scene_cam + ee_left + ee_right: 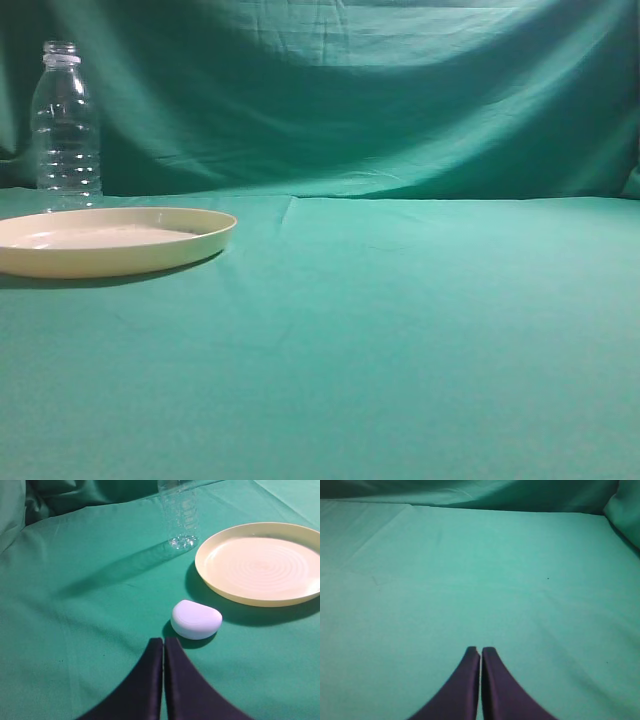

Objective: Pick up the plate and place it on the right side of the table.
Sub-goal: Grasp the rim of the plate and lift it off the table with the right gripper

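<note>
In the exterior view the plate (105, 240) sits at the left edge of the frame, flat on the table (400, 340), its left part cut off by the frame border. Just behind it, in the upper left, a clear ribbed bottle (66, 125) stands upright with no cap visible on its neck. A darker green cloth backdrop (380, 90) hangs in folds across the top of the frame. The middle and right of the table show only smooth teal cloth with faint creases.

In the left wrist view the plate (260, 562) lies at the right of the frame, its inside marked with faint concentric rings. The lower half of the bottle (180, 515) appears at the top centre, near the plate's upper left rim but apart from it. A small pale rounded object (196, 619) rests on the cloth in the centre of the frame, near the plate's lower left edge and not touching it. The left end effector (163, 645) rises from the bottom centre, its two dark fingers pressed together with nothing between them, tips just below the pale object.

In the right wrist view the right end effector (480, 652) is likewise closed and empty at the bottom centre, over bare teal table (480, 570).
</note>
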